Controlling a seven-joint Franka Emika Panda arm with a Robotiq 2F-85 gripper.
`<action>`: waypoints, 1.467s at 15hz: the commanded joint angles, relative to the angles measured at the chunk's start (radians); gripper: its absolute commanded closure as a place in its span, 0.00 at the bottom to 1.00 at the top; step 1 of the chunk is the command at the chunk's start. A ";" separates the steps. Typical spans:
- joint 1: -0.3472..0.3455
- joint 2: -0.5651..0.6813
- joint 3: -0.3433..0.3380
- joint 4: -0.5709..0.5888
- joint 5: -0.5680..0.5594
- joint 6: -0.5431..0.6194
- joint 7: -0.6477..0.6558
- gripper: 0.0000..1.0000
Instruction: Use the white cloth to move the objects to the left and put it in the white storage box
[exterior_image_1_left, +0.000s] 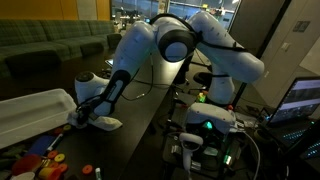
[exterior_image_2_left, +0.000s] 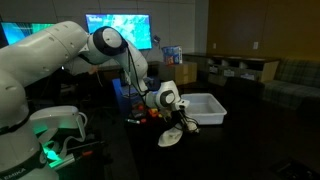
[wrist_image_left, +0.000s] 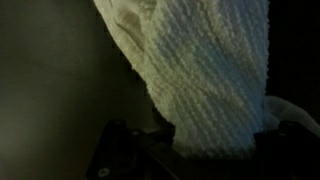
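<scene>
The white cloth (wrist_image_left: 210, 70) fills the middle of the wrist view and hangs from my gripper (wrist_image_left: 215, 150), which is shut on it. In both exterior views the gripper (exterior_image_1_left: 90, 118) (exterior_image_2_left: 174, 120) is low over the dark table, with the cloth (exterior_image_1_left: 106, 123) (exterior_image_2_left: 172, 135) drooping onto the surface below it. The white storage box (exterior_image_1_left: 25, 118) (exterior_image_2_left: 208, 108) stands just beside the gripper. The small coloured objects (exterior_image_1_left: 40, 155) (exterior_image_2_left: 150, 115) lie in a cluster on the table near the box. The fingertips are hidden by the fabric.
The robot base with a green light (exterior_image_1_left: 205, 125) (exterior_image_2_left: 45, 130) stands close by. A bright screen (exterior_image_2_left: 118, 28) hangs on the back wall, and a laptop (exterior_image_1_left: 300, 100) sits apart from the table. A sofa (exterior_image_1_left: 50, 45) is behind.
</scene>
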 joint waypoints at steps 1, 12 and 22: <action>-0.010 0.061 -0.032 0.104 -0.013 -0.026 0.075 0.91; -0.021 0.116 0.029 0.194 -0.025 -0.086 0.111 0.91; 0.103 0.139 0.121 0.315 -0.039 -0.190 0.126 0.91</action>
